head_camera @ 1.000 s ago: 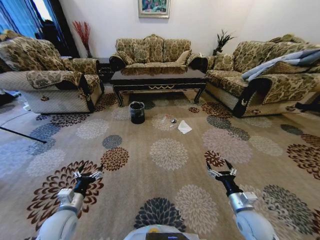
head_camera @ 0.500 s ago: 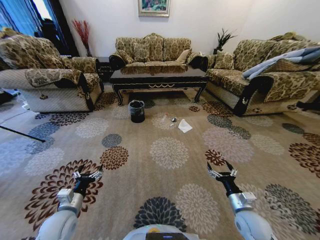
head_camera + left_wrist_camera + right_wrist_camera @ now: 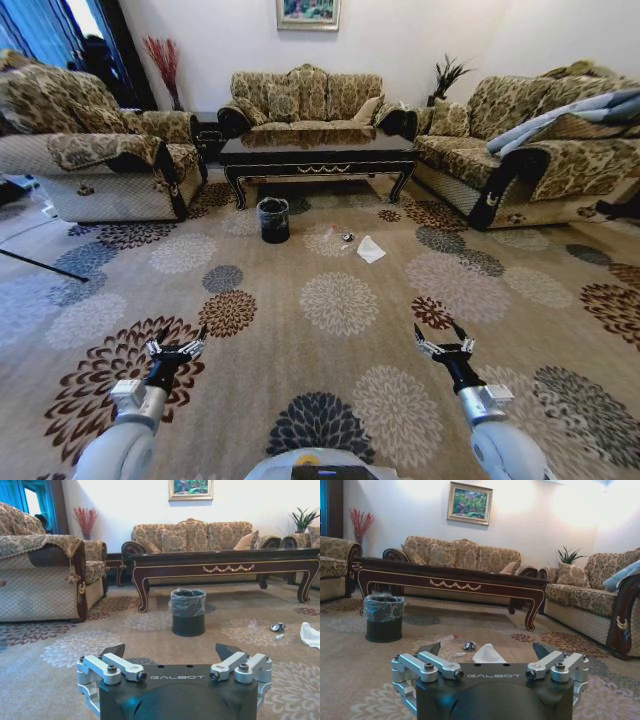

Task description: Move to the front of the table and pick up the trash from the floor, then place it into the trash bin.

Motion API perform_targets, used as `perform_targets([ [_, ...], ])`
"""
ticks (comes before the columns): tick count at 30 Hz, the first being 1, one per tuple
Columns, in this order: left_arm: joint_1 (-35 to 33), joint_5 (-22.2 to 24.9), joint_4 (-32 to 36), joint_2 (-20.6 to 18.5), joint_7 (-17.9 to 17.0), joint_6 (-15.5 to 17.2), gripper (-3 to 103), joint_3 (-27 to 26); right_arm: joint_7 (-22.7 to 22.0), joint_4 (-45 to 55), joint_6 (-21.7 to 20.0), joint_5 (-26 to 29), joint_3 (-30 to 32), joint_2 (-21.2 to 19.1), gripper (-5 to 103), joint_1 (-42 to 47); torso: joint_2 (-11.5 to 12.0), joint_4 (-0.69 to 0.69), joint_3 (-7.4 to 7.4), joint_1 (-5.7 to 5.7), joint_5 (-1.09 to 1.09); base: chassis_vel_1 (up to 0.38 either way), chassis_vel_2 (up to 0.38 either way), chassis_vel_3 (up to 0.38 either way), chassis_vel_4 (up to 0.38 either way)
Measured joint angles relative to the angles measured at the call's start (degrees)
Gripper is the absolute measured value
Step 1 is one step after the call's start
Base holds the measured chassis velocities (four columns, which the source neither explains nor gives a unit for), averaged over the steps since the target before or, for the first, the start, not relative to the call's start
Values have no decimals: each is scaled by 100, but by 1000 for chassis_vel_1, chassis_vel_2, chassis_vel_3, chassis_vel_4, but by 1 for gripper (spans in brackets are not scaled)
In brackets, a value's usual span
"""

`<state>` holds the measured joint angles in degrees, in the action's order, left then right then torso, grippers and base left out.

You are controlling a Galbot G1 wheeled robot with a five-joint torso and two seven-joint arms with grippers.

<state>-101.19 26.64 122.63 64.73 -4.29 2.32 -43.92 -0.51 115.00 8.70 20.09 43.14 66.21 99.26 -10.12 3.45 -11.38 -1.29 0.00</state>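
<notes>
We face the table (image 3: 318, 155), its long axis running side to side across our view, gold scrollwork on the front rail. The trash bin (image 3: 273, 221) stands upright on the floor (image 3: 340, 305) just before the table's left end. To its right lies the trash: a small clear bottle (image 3: 329, 236), a dark-and-silver piece (image 3: 347, 238) and crumpled white paper (image 3: 370, 250), all well ahead of our fingers. Our left gripper (image 3: 176, 347) and right gripper (image 3: 445, 347) hover low, fingers spread wide, holding nothing. "GALBOT" is printed on each gripper body.
</notes>
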Motion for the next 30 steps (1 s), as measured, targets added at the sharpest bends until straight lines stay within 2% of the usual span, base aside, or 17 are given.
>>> perform_targets([
  [30, -41, -120, -52, 71, 30, 0, 100, 7, -2, -37, 17, -46, 9, 32, 100, 4, 677, 0, 547, 127, 0, 0, 0, 0, 0],
])
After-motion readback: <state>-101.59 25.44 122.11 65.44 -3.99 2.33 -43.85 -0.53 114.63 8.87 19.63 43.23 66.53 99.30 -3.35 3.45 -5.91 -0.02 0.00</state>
